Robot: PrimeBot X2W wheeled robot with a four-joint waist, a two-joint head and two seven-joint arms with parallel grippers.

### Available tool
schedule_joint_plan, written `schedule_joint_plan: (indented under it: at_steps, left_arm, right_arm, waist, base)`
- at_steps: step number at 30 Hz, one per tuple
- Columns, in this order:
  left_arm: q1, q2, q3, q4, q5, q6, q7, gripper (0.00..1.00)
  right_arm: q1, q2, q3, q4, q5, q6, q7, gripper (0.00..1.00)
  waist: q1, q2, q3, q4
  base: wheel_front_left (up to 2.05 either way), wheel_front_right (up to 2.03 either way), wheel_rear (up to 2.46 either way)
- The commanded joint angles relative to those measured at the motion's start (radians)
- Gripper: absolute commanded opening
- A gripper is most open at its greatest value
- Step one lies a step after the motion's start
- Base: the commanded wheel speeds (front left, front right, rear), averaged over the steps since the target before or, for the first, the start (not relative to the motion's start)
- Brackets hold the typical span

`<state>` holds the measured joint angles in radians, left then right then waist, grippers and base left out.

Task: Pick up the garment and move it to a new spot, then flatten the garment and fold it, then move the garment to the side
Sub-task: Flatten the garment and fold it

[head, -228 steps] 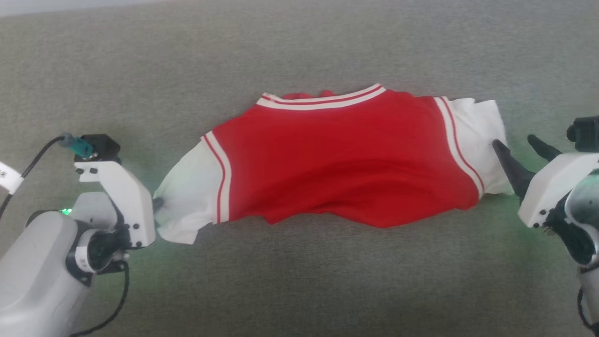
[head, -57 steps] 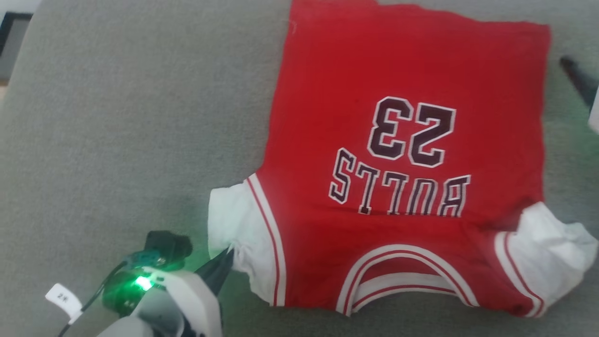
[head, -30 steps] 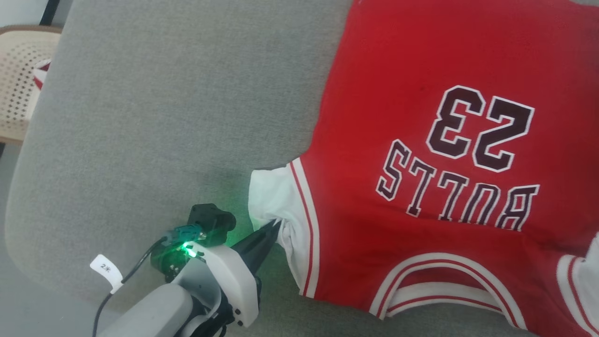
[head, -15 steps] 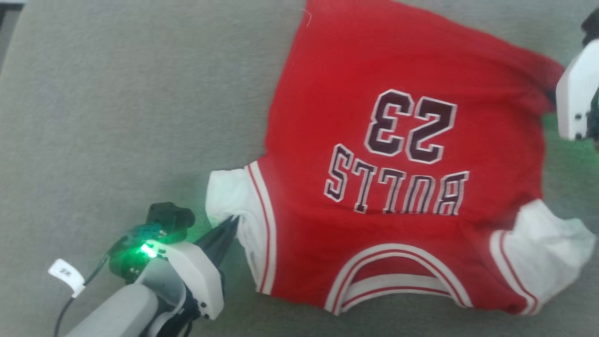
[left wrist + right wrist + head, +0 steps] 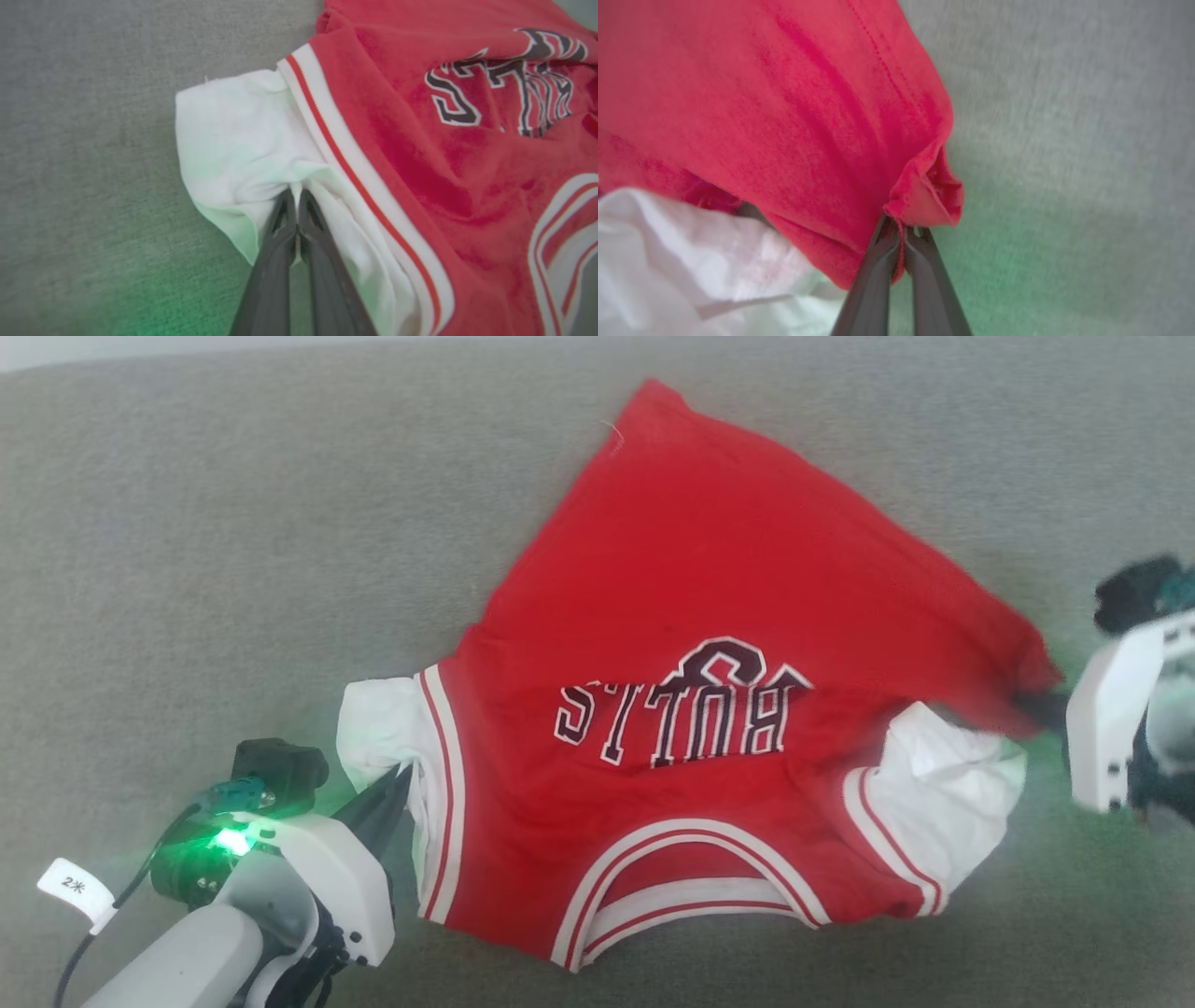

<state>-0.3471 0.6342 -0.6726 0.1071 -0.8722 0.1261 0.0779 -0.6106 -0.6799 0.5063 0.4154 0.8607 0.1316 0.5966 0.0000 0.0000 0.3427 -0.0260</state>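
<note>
Spread on a grey fabric surface (image 5: 233,523), the bright red sports jersey with white sleeve ends (image 5: 728,569) is pinched at one sleeve by the left gripper (image 5: 400,777), apparently anchoring it, while the right gripper (image 5: 1034,706) clamps a hem corner, seemingly mid-fold.

The garment (image 5: 709,569) reads "BULLS" upside down; a white cable tag (image 5: 75,887) reads "2米".

The garment (image 5: 709,579) lies on the fabric surface (image 5: 233,569), centre to right, with its collar (image 5: 691,887) at the near edge and its hem toward the far side. The left gripper (image 5: 397,784) sits at the near left, tips touching the left sleeve (image 5: 373,728). The right gripper (image 5: 1041,709) sits at the right, tips on a hem corner lying over the right sleeve (image 5: 943,784).
</note>
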Motion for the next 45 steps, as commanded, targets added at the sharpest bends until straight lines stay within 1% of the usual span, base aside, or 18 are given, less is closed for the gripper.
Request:
schedule_joint_plan:
  at_steps: [1,5,8,10,12,13,16,20,21,22,23,28,31,34,36,37,41,45]
  left_arm:
    - [0.019,0.003,-0.003,0.005,-0.007,-0.002,0.010,0.00]
    - [0.016,0.007,-0.002,0.006,-0.011,-0.008,0.010,0.00]
    - [0.011,0.008,-0.003,0.010,-0.014,-0.010,0.012,0.00]
    - [0.007,0.008,-0.005,0.014,-0.014,-0.013,0.014,0.00]
    - [0.004,0.007,-0.004,0.018,-0.018,-0.014,0.015,0.00]
    - [0.003,0.007,-0.004,0.021,-0.020,-0.016,0.015,0.00]
    - [0.000,0.008,-0.007,0.026,-0.021,-0.021,0.016,0.00]
    - [0.000,0.009,-0.009,0.031,-0.021,-0.024,0.014,0.00]
    - [0.000,0.009,-0.009,0.031,-0.021,-0.024,0.014,0.00]
    - [0.001,0.006,-0.011,0.033,-0.023,-0.027,0.013,0.00]
    - [0.001,0.006,-0.011,0.033,-0.023,-0.027,0.013,0.00]
    - [-0.007,-0.005,-0.022,0.037,-0.019,-0.035,0.013,0.00]
    - [-0.018,-0.015,-0.029,0.040,-0.013,-0.039,0.014,0.00]
    - [-0.028,-0.027,-0.037,0.046,-0.008,-0.044,0.013,0.00]
    - [-0.038,-0.036,-0.044,0.050,-0.003,-0.051,0.013,0.00]
    - [-0.051,-0.046,-0.050,0.055,0.001,-0.056,0.013,0.00]
    - [-0.077,-0.073,-0.066,0.070,0.009,-0.072,0.015,0.00]
    - [-0.108,-0.103,-0.084,0.089,0.018,-0.090,0.015,0.00]
  right_arm:
    - [0.066,0.000,-0.009,-0.019,-0.005,-0.002,0.021,0.00]
    - [0.222,0.022,-0.089,-0.089,-0.021,-0.002,0.041,0.00]
    - [0.326,0.063,-0.149,-0.110,-0.057,-0.002,0.042,0.00]
    - [0.374,0.105,-0.184,-0.111,-0.093,-0.002,0.026,0.00]
    - [0.400,0.141,-0.215,-0.101,-0.138,-0.002,0.012,0.50]
    - [0.410,0.158,-0.227,-0.097,-0.157,-0.002,0.011,1.00]
    - [0.425,0.196,-0.262,-0.114,-0.194,-0.002,0.035,1.00]
    - [0.428,0.193,-0.321,-0.208,-0.224,-0.003,0.064,1.00]
    - [0.428,0.193,-0.321,-0.208,-0.224,-0.003,0.064,1.00]
    - [0.429,0.184,-0.353,-0.276,-0.232,-0.002,0.081,1.00]
    - [0.429,0.184,-0.353,-0.276,-0.232,-0.002,0.081,1.00]
    - [0.421,0.182,-0.435,-0.452,-0.251,-0.002,0.128,1.00]
    - [0.391,0.184,-0.455,-0.526,-0.268,-0.002,0.153,1.00]
    - [0.337,0.184,-0.448,-0.549,-0.297,-0.002,0.159,1.00]
    - [0.273,0.191,-0.431,-0.538,-0.314,-0.002,0.135,1.00]
    - [0.207,0.194,-0.402,-0.495,-0.329,-0.002,0.104,1.00]
    - [0.050,0.197,-0.314,-0.359,-0.353,-0.002,0.025,1.00]
    - [-0.110,0.195,-0.214,-0.170,-0.376,-0.002,-0.045,1.00]
  waist:
    - [0.0000,0.0000,-0.010,-0.019]
    - [0.0000,0.0000,-0.012,-0.036]
    - [0.0000,0.0000,-0.013,-0.042]
    - [0.0000,0.0000,-0.013,-0.045]
    - [0.0000,0.0000,-0.013,-0.048]
    - [0.0000,0.0000,-0.014,-0.049]
    - [0.0000,0.0000,-0.016,-0.049]
    - [0.0000,0.0000,-0.024,-0.048]
    - [0.0000,0.0000,-0.024,-0.048]
    - [0.0000,0.0000,-0.029,-0.044]
    - [0.0000,0.0000,-0.029,-0.044]
    - [0.0000,0.0000,-0.037,-0.023]
    - [0.0000,0.0000,-0.037,-0.003]
    - [0.0000,0.0000,-0.032,0.022]
    - [0.0000,0.0000,-0.027,0.040]
    - [0.0000,0.0000,-0.020,0.059]
    - [0.0000,0.0000,-0.002,0.103]
    - [0.0000,0.0000,0.023,0.150]
  base:
    - [0.00,0.00,0.00]
    - [0.00,0.00,0.00]
    - [0.00,0.00,0.00]
    - [0.00,0.00,0.00]
    - [0.00,0.00,0.00]
    - [0.00,0.00,0.00]
    - [0.00,0.00,0.00]
    - [0.00,0.00,0.00]
    - [0.00,0.00,0.00]
    - [0.00,0.00,0.00]
    - [0.00,0.00,0.00]
    - [0.00,0.00,0.00]
    - [0.00,0.00,0.00]
    - [0.00,0.00,0.00]
    - [0.00,0.00,0.00]
    - [0.00,0.00,0.00]
    - [0.00,0.00,0.00]
    - [0.00,0.00,0.00]
